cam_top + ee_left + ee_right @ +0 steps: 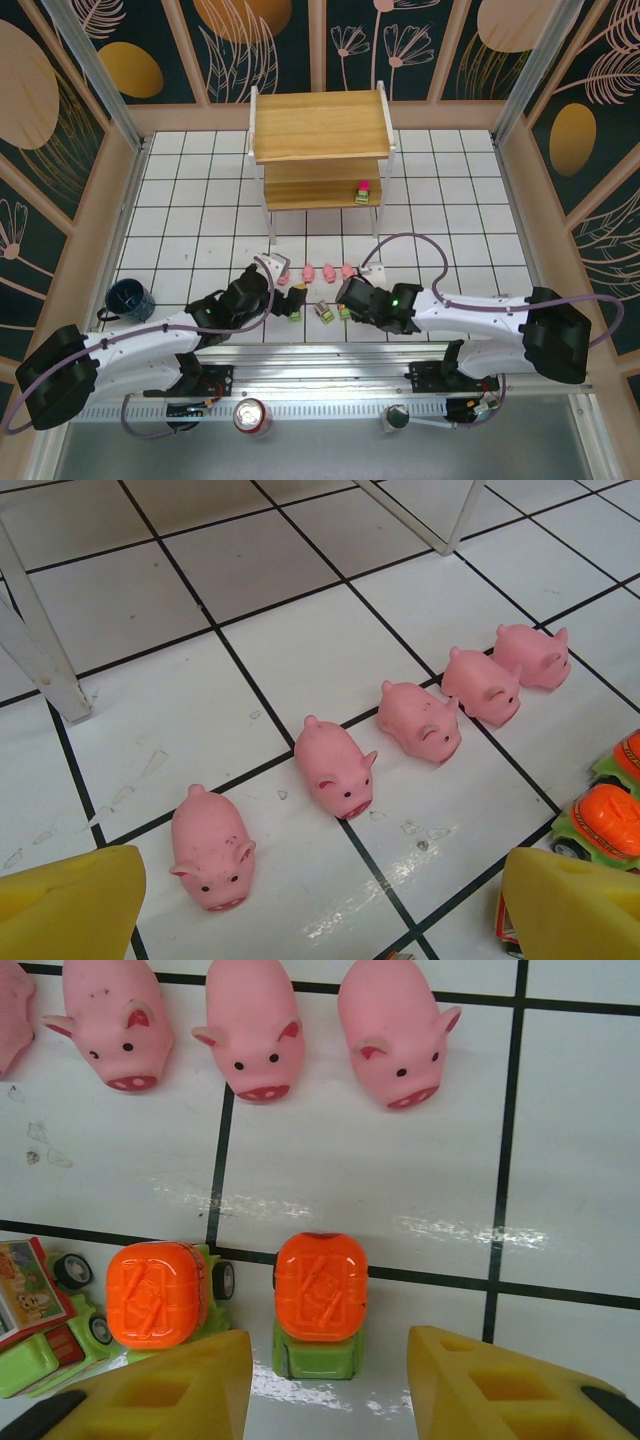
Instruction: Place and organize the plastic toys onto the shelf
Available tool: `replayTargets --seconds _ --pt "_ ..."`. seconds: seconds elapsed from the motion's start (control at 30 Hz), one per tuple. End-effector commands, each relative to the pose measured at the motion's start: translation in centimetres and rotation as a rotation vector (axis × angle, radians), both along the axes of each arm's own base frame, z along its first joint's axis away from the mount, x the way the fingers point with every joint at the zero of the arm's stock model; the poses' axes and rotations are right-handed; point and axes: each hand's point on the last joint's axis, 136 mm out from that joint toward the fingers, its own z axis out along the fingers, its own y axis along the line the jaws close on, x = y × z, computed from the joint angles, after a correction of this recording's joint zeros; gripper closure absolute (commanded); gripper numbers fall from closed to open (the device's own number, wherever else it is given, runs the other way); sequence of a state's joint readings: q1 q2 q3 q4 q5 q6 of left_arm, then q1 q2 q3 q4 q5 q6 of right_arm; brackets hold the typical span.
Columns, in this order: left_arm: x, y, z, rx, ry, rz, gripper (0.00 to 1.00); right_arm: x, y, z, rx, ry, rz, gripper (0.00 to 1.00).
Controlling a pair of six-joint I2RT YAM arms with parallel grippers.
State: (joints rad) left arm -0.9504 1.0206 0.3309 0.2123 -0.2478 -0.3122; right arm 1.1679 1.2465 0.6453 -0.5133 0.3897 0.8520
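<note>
Several pink pig toys (335, 767) stand in a row on the white tiled table, in front of the wooden two-tier shelf (320, 125). My left gripper (320, 910) hovers open just before the row's left end, nearest one pig (210, 848). My right gripper (330, 1360) is open, its yellow fingers (500, 1390) either side of an orange-topped, green-based toy (320, 1290) without touching it. A second orange-topped toy (157, 1293) stands right beside the left finger. One magenta-topped toy (363, 192) sits on the shelf's lower board.
Another small toy (30, 1300) lies tipped at the left of the orange pair. A dark blue mug (130, 298) stands at the table's left edge. A red can (252, 416) rests on the rail near the arm bases. A white shelf leg (40, 650) stands close to the pigs.
</note>
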Motion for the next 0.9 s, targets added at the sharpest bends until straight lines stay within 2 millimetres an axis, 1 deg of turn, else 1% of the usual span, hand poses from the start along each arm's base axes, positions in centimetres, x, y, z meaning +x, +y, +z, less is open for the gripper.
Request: replayTargets --seconds 0.0,0.1,0.2,0.27,0.43,0.87 --pt "0.0 0.1 0.2 -0.009 -0.006 0.013 0.08 -0.2 0.3 -1.0 0.015 0.006 -0.004 0.53" --pt "0.0 0.1 0.1 -0.009 -0.004 0.014 0.08 -0.2 -0.1 -1.4 -0.004 0.008 -0.007 0.53" --pt "0.0 0.1 0.2 -0.011 -0.005 0.015 0.08 -0.3 -0.1 -1.7 -0.004 0.012 -0.001 0.53" --pt "0.0 0.1 0.1 -0.009 -0.004 0.014 0.08 -0.3 0.0 -2.0 -0.006 0.015 0.006 0.55" --pt "0.0 0.0 0.1 -0.007 -0.002 0.012 0.08 -0.3 0.0 -2.5 -0.012 0.022 0.009 0.57" --pt "0.0 0.0 0.0 -0.004 0.0 0.01 0.08 -0.3 -0.3 -3.8 -0.016 0.043 0.009 0.58"
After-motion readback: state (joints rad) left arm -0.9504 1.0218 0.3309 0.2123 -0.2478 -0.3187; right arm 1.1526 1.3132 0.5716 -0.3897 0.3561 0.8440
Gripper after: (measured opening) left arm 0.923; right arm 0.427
